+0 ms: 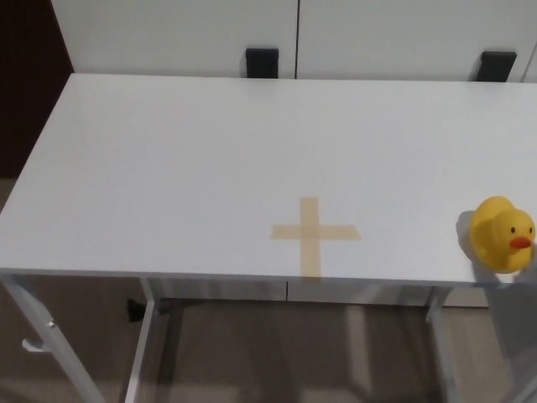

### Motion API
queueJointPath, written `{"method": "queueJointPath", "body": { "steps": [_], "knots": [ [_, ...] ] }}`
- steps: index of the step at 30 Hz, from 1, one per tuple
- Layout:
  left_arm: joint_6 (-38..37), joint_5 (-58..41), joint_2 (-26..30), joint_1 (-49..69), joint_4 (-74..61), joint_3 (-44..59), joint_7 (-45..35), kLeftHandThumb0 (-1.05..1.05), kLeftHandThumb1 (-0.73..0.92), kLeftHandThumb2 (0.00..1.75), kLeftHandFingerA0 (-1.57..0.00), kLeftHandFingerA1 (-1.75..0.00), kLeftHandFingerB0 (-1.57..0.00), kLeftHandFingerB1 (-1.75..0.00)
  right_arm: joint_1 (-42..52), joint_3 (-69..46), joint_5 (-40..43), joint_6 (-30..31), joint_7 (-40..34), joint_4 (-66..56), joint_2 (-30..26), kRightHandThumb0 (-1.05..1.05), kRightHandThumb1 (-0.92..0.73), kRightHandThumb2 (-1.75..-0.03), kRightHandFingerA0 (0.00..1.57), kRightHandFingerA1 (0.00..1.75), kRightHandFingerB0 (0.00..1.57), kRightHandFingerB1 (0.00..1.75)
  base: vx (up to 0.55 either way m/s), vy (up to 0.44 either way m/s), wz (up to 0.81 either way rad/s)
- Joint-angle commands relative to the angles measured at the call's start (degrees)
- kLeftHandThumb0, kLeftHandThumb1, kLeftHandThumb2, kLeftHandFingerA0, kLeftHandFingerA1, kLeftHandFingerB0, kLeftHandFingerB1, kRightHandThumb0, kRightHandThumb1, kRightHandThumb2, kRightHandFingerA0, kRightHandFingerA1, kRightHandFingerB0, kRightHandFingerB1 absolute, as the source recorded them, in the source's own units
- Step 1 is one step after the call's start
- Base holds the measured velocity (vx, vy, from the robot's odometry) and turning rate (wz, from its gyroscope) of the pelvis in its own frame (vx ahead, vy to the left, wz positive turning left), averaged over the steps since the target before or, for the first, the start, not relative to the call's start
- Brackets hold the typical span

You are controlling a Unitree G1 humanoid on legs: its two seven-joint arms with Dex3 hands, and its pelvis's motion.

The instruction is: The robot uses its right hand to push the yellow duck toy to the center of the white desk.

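Head view of the workspace before the push begins. The yellow duck toy (502,234) stands upright at the lower right of the frame, on the white counter (193,159), close to the counter's front edge and its right end, with its orange beak turned toward the right side of the picture. A cross of tan tape (314,234) lies on the counter surface at lower centre, well apart from the duck and to its left; as a judgement, this cross marks the target spot for the toy. The rest of the counter surface carries nothing else.

Neither robot hand appears anywhere in the frame, so whether either is released, clenched or grasping cannot be told.

Progress, as judged from the layout: no part of the push is accomplished. The duck sits far from the cross, and the whole task remains, namely bringing the right hand in on the duck's right flank and sliding the toy leftward along the front of the counter to the cross.

At the top of the frame, 2 black brackets (261,64) stand against pale panels behind the counter. No brand, label or legible writing is visible on any item.
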Motion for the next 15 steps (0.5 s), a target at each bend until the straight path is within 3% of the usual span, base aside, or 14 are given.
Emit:
{"method": "queueJointPath", "body": {
  "steps": [1,5,6,14,15],
  "knots": [
    [-1.36,-0.53,0.59,0.34,-0.33,0.18,0.63,-0.19,0.66,0.73,-0.85,-0.87,-0.82,-0.94,0.55,0.56,-1.10,-2.53,-1.04,1.85,1.75,-0.75,-0.77,-1.08,0.30,0.56,0.11,0.47,0.00,0.000,0.00],
    [-1.33,-0.32,0.65,0.39,-0.14,-0.04,0.69,-0.21,0.66,0.72,-0.84,-0.85,-0.79,-0.93,0.86,1.32,-1.60,-3.82,-1.06,2.25,3.61,-0.75,-0.78,-1.10,0.30,0.57,0.10,0.47,0.00,0.000,0.00],
    [-1.32,-0.13,0.65,0.29,-0.04,-0.22,0.74,-0.21,0.66,0.72,-0.84,-0.84,-0.79,-0.92,0.79,1.63,-1.93,-3.81,-1.61,1.90,4.21,-0.78,-0.92,-0.74,0.40,0.52,0.21,0.40,0.00,0.000,0.00],
    [-1.39,-0.14,0.56,0.58,0.31,-0.52,0.82,-0.21,0.68,0.72,-0.83,-0.81,-0.78,-0.91,0.67,2.10,-2.14,-3.47,-3.20,0.70,7.24,-0.76,-0.92,-0.74,0.40,0.48,0.22,0.37,0.00,0.000,0.00],
    [-1.55,-0.18,0.40,0.74,0.32,-0.51,0.85,-0.16,0.64,0.79,-0.83,-0.83,-0.81,-0.93,0.75,1.99,-1.94,-3.41,-3.62,0.43,7.94,-0.78,-0.92,-0.73,0.43,0.50,0.25,0.39,0.00,0.000,0.00]
  ]
}}
